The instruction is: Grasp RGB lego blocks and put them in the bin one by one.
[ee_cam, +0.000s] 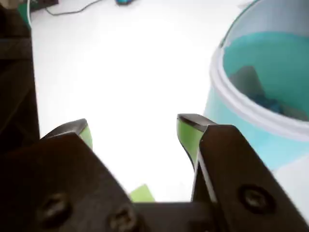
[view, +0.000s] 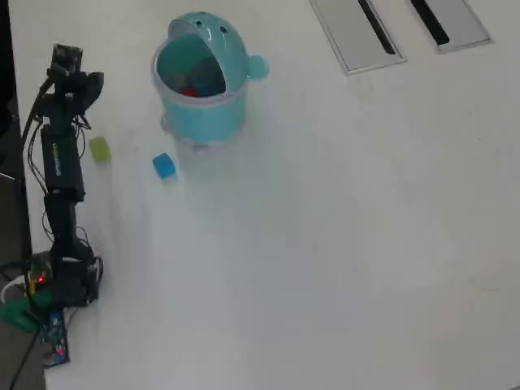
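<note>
1. Wrist view: the gripper (ee_cam: 135, 128) fills the lower frame, its jaws standing wide apart with nothing between them; both fingertips (ee_cam: 188, 133) carry green pads. The jaw bodies are blurred and cut off by the bottom edge.
2. Wrist view: the bin (ee_cam: 251, 111) stands right of the gripper, cut off by the right edge. Its opening shows a dim bluish shape inside, too blurred to identify.
3. Wrist view: a small green patch (ee_cam: 141, 193) shows below the gap between the jaws, partly hidden by the gripper body; it is the yellow-green block.
4. Overhead view: the bin (view: 203, 114) stands whole on the white desk (view: 325, 244), lid tipped back. The red block (view: 188, 92) lies inside it, unseen from the wrist.
5. Overhead view: the blue block (view: 164, 166) lies on the desk just beside the bin, lower left of it. The yellow-green block (view: 100, 149) lies farther left of the bin, next to the arm (view: 61, 162).
6. Overhead view: the gripper (view: 77, 77) sits left of the bin, too small to show its jaws.
7. Overhead view: two grey slotted panels (view: 357, 32) lie well right of the bin, cut by the top edge.
</note>
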`<state>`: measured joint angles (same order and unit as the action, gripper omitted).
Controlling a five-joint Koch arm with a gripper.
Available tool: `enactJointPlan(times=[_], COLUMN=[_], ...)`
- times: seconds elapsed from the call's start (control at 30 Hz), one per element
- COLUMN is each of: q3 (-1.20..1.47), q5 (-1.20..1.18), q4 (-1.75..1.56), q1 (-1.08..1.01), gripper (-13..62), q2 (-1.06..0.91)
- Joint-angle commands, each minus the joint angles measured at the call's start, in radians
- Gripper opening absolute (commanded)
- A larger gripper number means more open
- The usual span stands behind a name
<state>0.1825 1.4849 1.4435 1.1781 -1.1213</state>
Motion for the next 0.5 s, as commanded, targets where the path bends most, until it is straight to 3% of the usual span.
enactJointPlan(times=[0.0,0.47], q3=[0.032,0.181], q5=[0.005,0.06], q4=[-0.012,-0.044], q1=[0.028,0.189], gripper=[33.0,33.0], q2=[-0.098,-0.129])
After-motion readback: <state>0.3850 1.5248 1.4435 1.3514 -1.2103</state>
